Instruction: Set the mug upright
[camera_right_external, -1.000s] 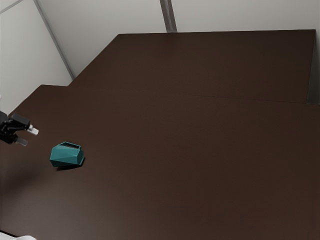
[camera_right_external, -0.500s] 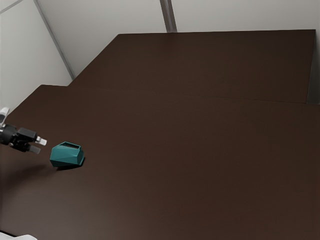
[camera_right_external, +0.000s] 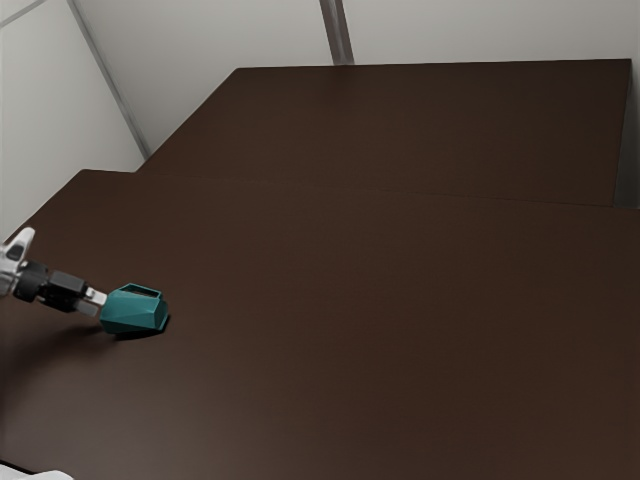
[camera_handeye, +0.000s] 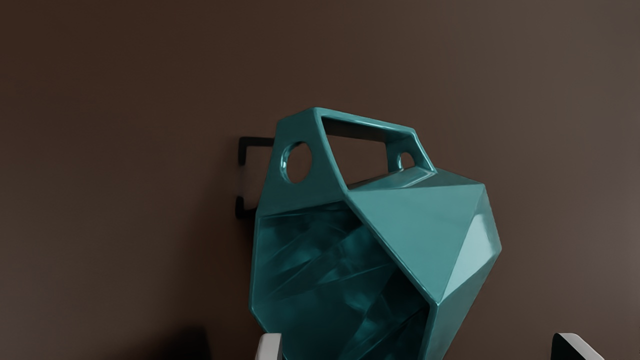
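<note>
The teal faceted mug (camera_right_external: 134, 311) lies on its side on the dark table, toward the exterior view's left. My gripper (camera_right_external: 93, 303) is right beside it, its tips at the mug's near end in that view. In the wrist view the mug (camera_handeye: 410, 215) shows its open mouth turned toward my hand, with the angular handle beyond. The gripper (camera_handeye: 415, 346) is open, its two fingertips wide apart; one overlaps the mouth's rim and the other stands off past the mug's outer side. Whether a finger touches the mug I cannot tell.
The brown table (camera_right_external: 380, 330) extends far to the exterior view's right, with another dark surface (camera_right_external: 400, 125) behind it. A white object (camera_right_external: 40, 474) shows at the lower left corner. Pale walls (camera_right_external: 230, 35) stand behind.
In the exterior view my gripper has moved right and slightly down, from short of the mug to right beside it, and more of the arm has come into view. The mug has not moved.
</note>
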